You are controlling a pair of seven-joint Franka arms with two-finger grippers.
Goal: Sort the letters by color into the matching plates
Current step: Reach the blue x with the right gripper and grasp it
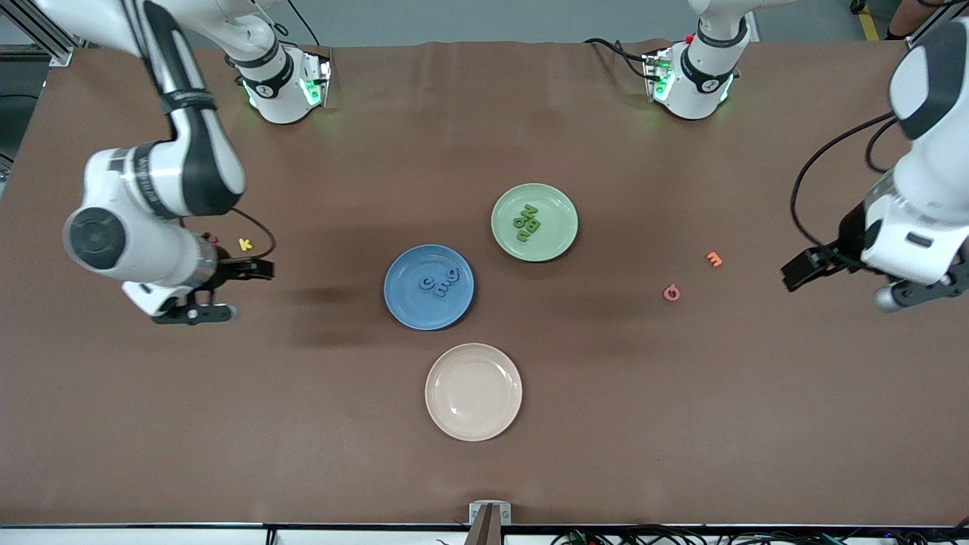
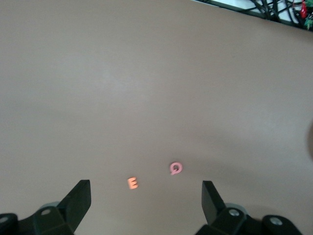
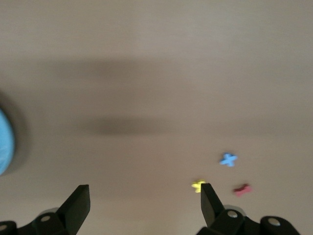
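Bench (image 1: 681, 424): brown cover, fills most of the front view.

Plates, three, of like size, grouped at the frame's centre.
- Blue plate (image 1: 412, 306): dead centre. It carries a cluster of blue letters (image 1: 439, 284).
- Green plate (image 1: 549, 227): just above centre, near the blue plate but not touching it, a little toward the left arm's end. It carries a cluster of green letters (image 1: 526, 222).
- Cream plate (image 1: 473, 391): lower centre, nearest the front camera. It is bare.

Claws, two.
- Right claw (image 3: 144, 205): at mid-height in the front view, at the right arm's end. It hovers over bare bench close to the yellow letter, fingers spread wide and gripping nothing.
- Left claw (image 2: 145, 205): at mid-height, at the left arm's end, over bare bench. Its fingers are likewise released and empty.

Loose letters on the bench.
- Stray blue letter (image 3: 228, 159): seen only in the right wrist view, near the yellow and red ones and outside any plate.
- Yellow letter (image 1: 244, 244): beside the right arm's wrist.
- Red letter (image 3: 242, 189): just beside the yellow one.
- Orange letter (image 1: 714, 259): between the green plate and the left claw.
- Pink letter (image 1: 671, 292): near the orange one and slightly lower in the frame.
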